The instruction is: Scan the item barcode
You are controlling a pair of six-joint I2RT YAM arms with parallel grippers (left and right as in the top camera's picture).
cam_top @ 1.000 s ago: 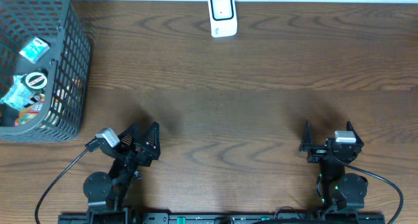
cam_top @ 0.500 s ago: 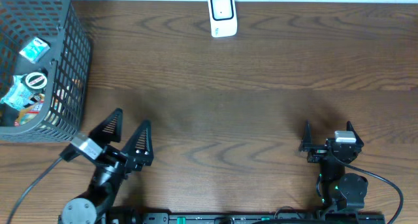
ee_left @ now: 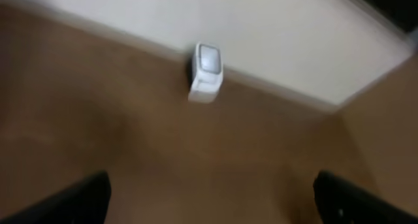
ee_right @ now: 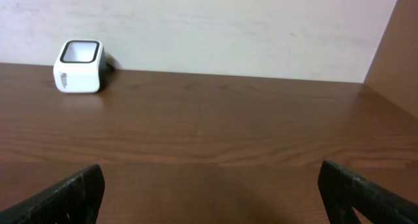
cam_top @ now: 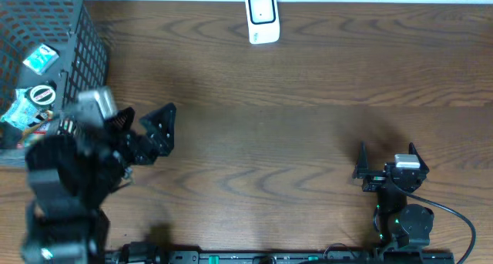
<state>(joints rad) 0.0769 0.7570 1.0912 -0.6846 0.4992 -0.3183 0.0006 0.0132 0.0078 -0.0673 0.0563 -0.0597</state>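
My left hand (ee_left: pixel 210 190) hangs raised by the left edge of the surface (cam_top: pixel 308 102), beside the wire basket (cam_top: pixel 91 64), jaws spread wide and empty. My right hand (cam_top: pixel 387 155) sits at the near edge, rightward, equally wide and empty. The packets (cam_top: pixel 31 106) lie inside the basket, far left corner. The white scanner (cam_top: pixel 262 18) stands mid far edge.

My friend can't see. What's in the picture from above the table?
Two robot arms at a wooden table, both open and empty: the left end effector beside a dark mesh basket of small packets, the right end effector near the front edge. A small white scanner stands at the far edge.
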